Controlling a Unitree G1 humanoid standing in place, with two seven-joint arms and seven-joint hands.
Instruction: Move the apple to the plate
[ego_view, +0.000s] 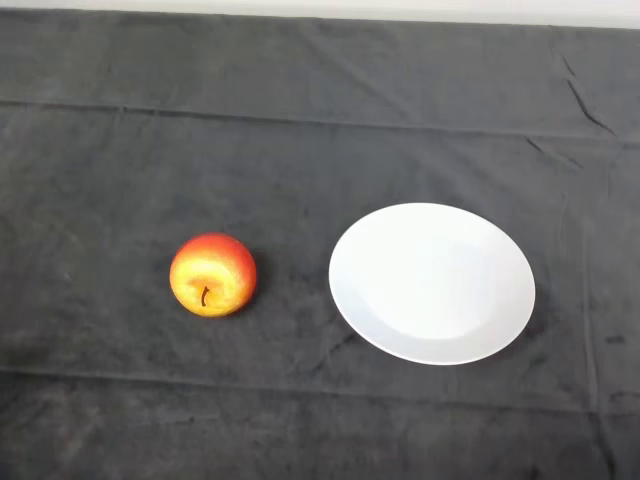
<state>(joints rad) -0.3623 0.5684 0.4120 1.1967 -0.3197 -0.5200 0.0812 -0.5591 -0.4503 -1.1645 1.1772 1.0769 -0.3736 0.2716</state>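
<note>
I see the apple (213, 275) on the dark cloth (320, 120) left of the white plate (432, 283), apart, stem seemingly towards me. Bare cloth surrounds both, and the bench's far edge runs along the top.

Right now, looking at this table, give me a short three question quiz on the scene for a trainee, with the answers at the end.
1. True or false: the apple already lies on the plate.
2. Which side of the plate is the apple on, in the head view? A) left B) right C) behind it
3. Fill in: both things rest on a dark ____ that covers the table.

Key
1. False: the apple sits on the cloth, apart from the plate, and the plate holds nothing.
2. A: the apple is to the plate's left.
3. Cloth.
</note>
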